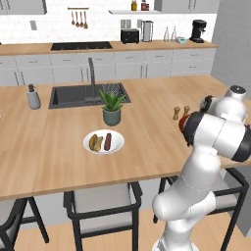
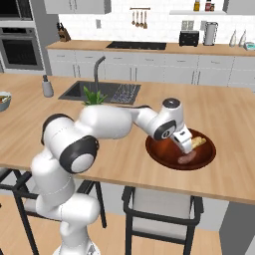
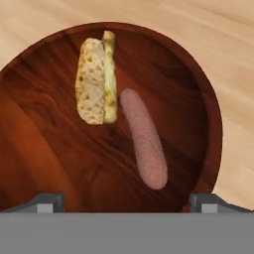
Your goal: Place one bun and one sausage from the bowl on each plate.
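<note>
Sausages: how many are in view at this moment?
2. One sausage lies in the wooden bowl beside a bun, under the open claw. The other sausage sits on the white plate near the potted plant.

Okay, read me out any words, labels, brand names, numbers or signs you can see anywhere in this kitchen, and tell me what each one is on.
No text can be read anywhere in these pictures.
The bottles on the wall shelf may carry labels, but they are too small and blurred to read.
The toaster, kettle and coffee machine show no legible brand.
The bowl, bun, sausage and plate bear no markings.
</note>
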Robot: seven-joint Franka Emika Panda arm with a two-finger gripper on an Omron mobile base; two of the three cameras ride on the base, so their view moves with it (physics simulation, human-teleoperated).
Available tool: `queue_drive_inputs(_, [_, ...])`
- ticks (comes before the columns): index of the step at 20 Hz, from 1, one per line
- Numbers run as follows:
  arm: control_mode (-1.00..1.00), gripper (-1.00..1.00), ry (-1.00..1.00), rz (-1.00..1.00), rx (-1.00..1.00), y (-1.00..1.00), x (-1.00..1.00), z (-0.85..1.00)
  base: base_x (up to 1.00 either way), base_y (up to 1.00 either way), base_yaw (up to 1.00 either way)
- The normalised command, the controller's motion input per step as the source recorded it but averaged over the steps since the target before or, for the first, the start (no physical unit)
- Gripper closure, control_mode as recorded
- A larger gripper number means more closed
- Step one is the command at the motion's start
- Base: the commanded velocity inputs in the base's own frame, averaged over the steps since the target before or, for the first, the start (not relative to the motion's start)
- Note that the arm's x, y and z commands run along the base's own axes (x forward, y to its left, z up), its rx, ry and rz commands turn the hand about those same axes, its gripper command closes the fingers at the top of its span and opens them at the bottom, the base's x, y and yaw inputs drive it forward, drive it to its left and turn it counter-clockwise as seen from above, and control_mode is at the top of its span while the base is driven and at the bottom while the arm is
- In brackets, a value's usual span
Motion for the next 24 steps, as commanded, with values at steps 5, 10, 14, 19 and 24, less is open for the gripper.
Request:
queue_drive_inputs(5, [-1.00,-1.00,0.04,0.00,0.00,-0.19,0.31,-0.29,0.00,0.00,0.00])
queue_drive_inputs(10, [-1.00,-1.00,0.00,0.00,0.00,-0.24,0.29,-0.22,0.00,0.00,0.00])
queue_drive_inputs(14, [-1.00,-1.00,0.01,0.00,0.00,-0.21,0.36,-0.28,0.00,0.00,0.00])
queue_drive_inputs(19, [-1.00,-1.00,0.00,0.00,0.00,-0.09,0.37,-0.26,0.00,0.00,0.00])
queue_drive_inputs(24, [-1.00,-1.00,0.01,0.00,0.00,0.00,0.47,-0.30,0.00,0.00,0.00])
